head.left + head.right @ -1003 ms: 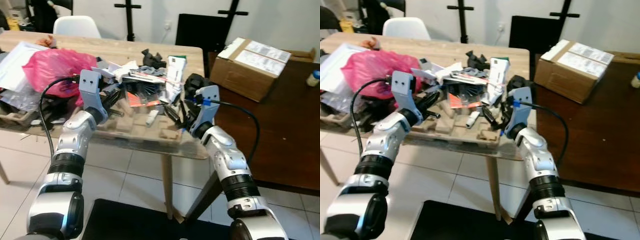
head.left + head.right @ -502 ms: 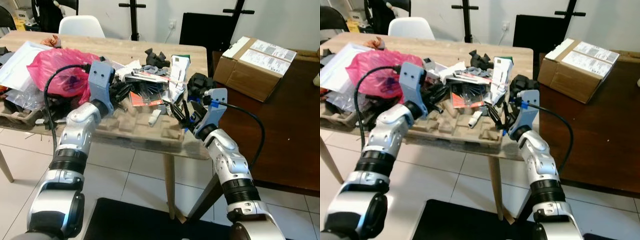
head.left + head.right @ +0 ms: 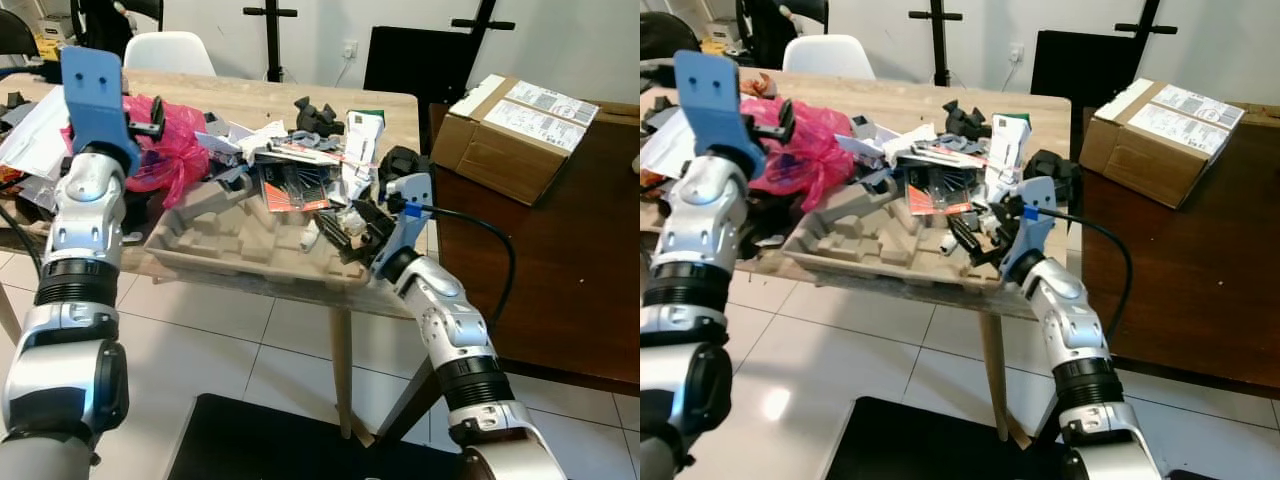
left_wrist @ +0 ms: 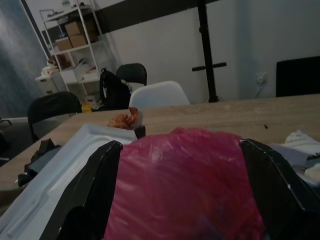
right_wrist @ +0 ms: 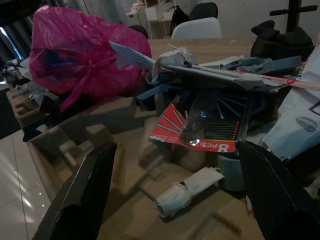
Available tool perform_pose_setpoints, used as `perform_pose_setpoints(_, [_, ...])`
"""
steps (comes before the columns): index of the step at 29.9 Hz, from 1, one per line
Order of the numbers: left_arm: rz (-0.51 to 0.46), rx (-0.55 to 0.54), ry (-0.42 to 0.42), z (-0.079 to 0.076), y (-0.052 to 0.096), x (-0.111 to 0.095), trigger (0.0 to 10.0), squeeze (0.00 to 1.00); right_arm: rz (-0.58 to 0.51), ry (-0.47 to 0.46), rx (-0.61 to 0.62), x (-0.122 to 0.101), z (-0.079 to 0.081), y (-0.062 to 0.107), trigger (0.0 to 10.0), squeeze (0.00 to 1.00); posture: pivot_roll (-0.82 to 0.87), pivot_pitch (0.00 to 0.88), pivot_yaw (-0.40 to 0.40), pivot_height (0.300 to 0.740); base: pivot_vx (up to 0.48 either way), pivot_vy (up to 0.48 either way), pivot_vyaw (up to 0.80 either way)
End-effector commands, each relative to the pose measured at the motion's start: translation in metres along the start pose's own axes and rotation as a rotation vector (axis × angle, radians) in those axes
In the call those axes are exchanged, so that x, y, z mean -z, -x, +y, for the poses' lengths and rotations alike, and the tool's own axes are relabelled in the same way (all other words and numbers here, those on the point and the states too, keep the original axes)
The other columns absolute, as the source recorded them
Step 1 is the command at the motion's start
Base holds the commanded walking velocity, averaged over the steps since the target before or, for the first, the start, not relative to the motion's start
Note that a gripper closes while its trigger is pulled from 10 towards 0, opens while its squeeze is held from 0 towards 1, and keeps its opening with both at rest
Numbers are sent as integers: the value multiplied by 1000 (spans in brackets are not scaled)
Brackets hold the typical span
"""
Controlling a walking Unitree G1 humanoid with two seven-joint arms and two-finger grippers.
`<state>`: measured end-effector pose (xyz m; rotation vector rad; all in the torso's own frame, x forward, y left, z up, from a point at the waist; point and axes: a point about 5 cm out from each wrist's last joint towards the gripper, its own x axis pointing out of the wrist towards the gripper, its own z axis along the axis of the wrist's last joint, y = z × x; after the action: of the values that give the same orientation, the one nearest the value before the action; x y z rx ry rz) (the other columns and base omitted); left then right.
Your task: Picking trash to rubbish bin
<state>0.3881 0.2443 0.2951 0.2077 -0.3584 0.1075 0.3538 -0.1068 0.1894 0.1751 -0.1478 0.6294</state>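
Note:
A heap of trash covers the wooden table (image 3: 385, 110): a pink plastic bag (image 3: 165, 150), a brown pulp tray (image 3: 225, 240), a red-labelled packet (image 3: 290, 192) and a small white paper roll (image 5: 187, 191) in the tray. My left gripper (image 3: 150, 115) is raised just above the pink bag (image 4: 180, 200), open, with the bag between its fingers. At the tray's right end my right gripper (image 3: 345, 225) stands open. The paper roll lies just ahead of its fingers (image 5: 82, 200).
A cardboard box (image 3: 520, 120) sits on the dark brown table (image 3: 560, 270) to the right. A white chair (image 3: 170, 50) and black stands are behind the table. White sheets (image 3: 30, 130) lie at the far left. Tiled floor (image 3: 260, 350) is below.
My left arm has lifted from the tray's left end to above the pink bag. My right gripper has moved in closer over the tray's right end.

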Motion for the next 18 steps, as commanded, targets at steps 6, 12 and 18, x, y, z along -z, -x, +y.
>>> perform_pose_setpoints(6, [47,-67,35,10,-2,9,10000,1000,11,14,-41,2,6,-3,10000,0,-11,125,53,740,0,0,0])
perform_pose_setpoints(12, [145,-29,162,7,0,32,10000,1000,11,11,-39,2,5,-3,10000,0,-9,124,51,740,0,0,0])
perform_pose_setpoints(18, [266,-14,156,4,5,54,10000,0,10,12,-41,3,5,-3,10000,0,-15,119,58,740,0,0,0])
